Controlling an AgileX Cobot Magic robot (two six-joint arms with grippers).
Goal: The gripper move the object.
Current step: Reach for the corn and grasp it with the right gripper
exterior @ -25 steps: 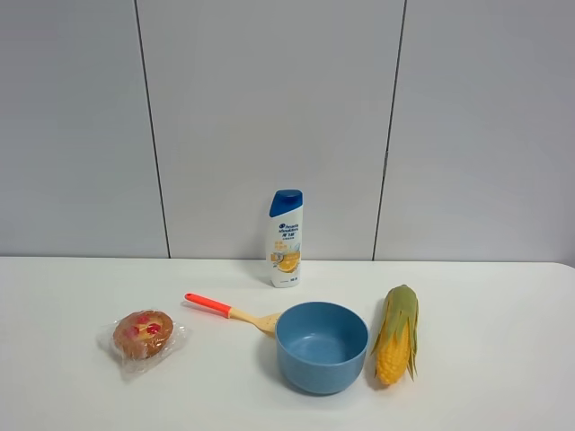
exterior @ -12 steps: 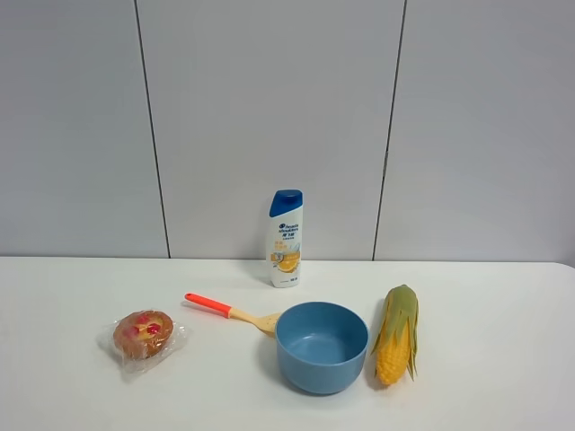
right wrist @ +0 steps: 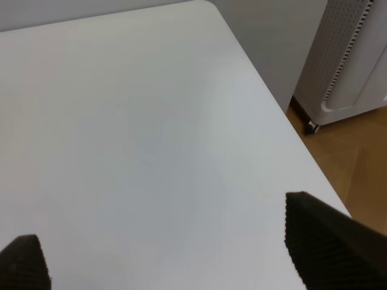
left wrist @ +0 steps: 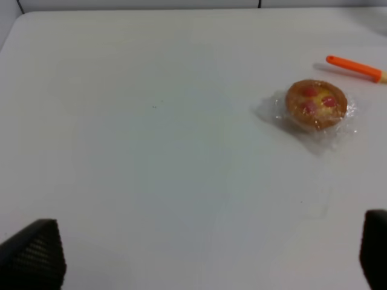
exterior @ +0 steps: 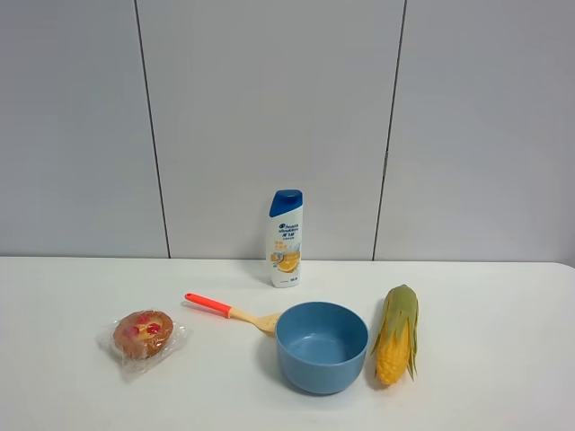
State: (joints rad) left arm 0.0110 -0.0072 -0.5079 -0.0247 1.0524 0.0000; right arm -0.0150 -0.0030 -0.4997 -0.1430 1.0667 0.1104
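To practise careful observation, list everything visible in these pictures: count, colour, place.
table: one, white, against the wall
bowl: one, blue, front middle of table
corn cob: one, yellow with green husk, right of bowl
spatula: one, red handle, wooden blade, left of bowl
muffin: one, brown, clear wrap, far left
bottle: one, white with blue cap, upright by wall
perforated unit: one, white, on floor beyond table edge
left tool: one, black, open, over table near muffin
right tool: one, black, open, over table near its edge
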